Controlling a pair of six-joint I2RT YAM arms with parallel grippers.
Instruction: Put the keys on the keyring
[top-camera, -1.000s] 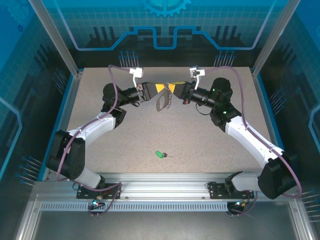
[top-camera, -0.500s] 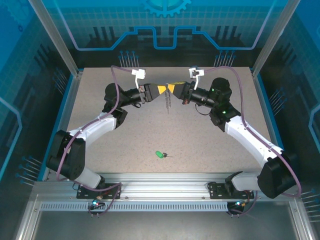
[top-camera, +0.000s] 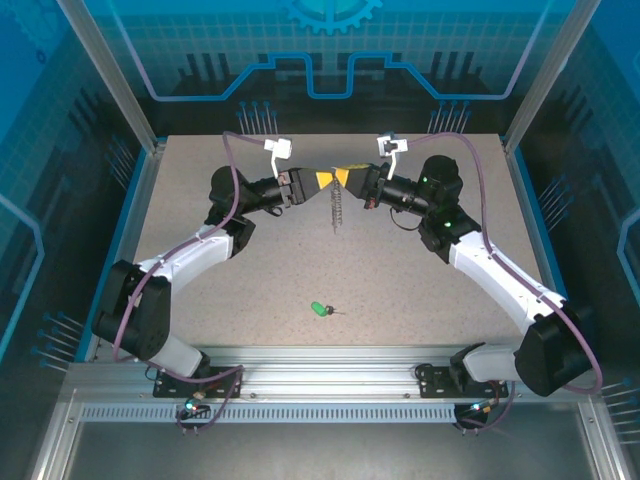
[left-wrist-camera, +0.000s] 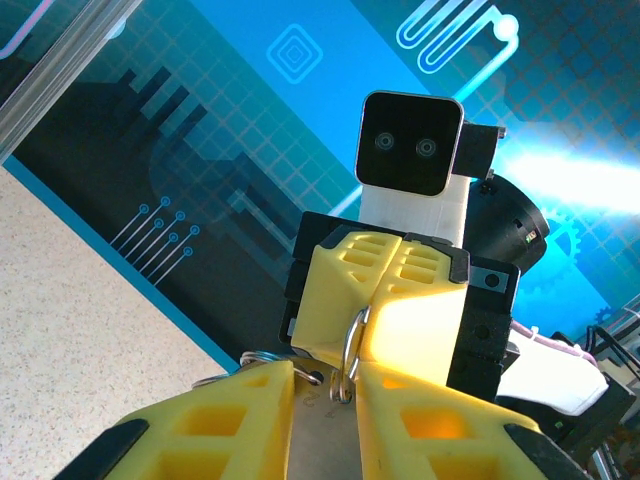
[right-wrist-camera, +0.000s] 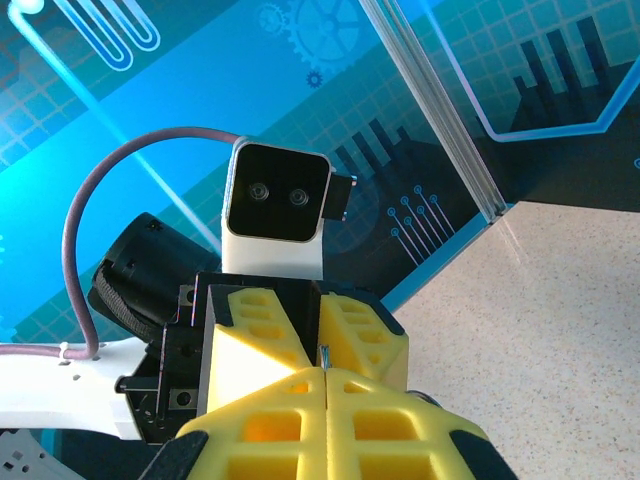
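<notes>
The green-headed key (top-camera: 319, 308) lies alone on the table, near the front and far from both grippers. At the back, my left gripper (top-camera: 323, 178) and right gripper (top-camera: 345, 176) meet tip to tip above the table. The keyring (top-camera: 337, 208) hangs between them, its coiled cord dangling straight down. In the left wrist view my left gripper (left-wrist-camera: 325, 378) is shut on a flat silvery metal piece (left-wrist-camera: 322, 415) joined to the keyring's wire ring (left-wrist-camera: 349, 345). Opposite, the right gripper (left-wrist-camera: 376, 296) pinches that ring. In the right wrist view the right gripper (right-wrist-camera: 325, 372) is shut on a thin sliver of the ring (right-wrist-camera: 324, 355).
Speckled beige tabletop (top-camera: 250, 270) inside a blue-walled enclosure. A metal rail (top-camera: 330, 365) with both arm bases runs along the near edge. Glass walls and aluminium posts (top-camera: 140, 120) stand close behind the grippers.
A second ago the keyring hung as an open dark loop below the grippers; now it hangs as a thin straight line. The left jaws have closed in a little.
</notes>
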